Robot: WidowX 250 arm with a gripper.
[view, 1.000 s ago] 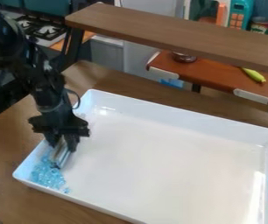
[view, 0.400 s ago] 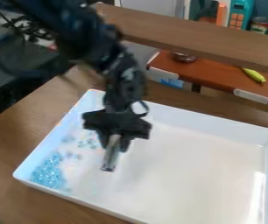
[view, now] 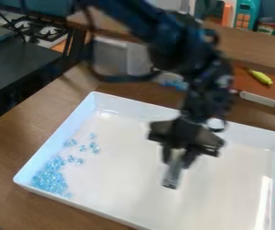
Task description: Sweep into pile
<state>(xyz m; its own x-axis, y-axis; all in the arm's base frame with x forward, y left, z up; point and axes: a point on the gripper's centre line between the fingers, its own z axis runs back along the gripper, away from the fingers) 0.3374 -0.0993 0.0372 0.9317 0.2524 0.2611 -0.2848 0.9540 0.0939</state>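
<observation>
Our end effector [view: 177, 162] grips a tool [view: 171, 176] (tip down, likely for sweeping); beads [view: 48, 180] cluster at the tray's [view: 123, 220] near left corner.

One tray [view: 121, 191], one pincer [view: 178, 162], one tool [view: 171, 177], and beads [view: 48, 179] too clustered to count.

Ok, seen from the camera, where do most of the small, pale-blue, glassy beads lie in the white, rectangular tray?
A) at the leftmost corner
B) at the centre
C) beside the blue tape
A, since the beads bunch densely by the leftmost corner of the tray, with a few strays farther up the picture.
</observation>
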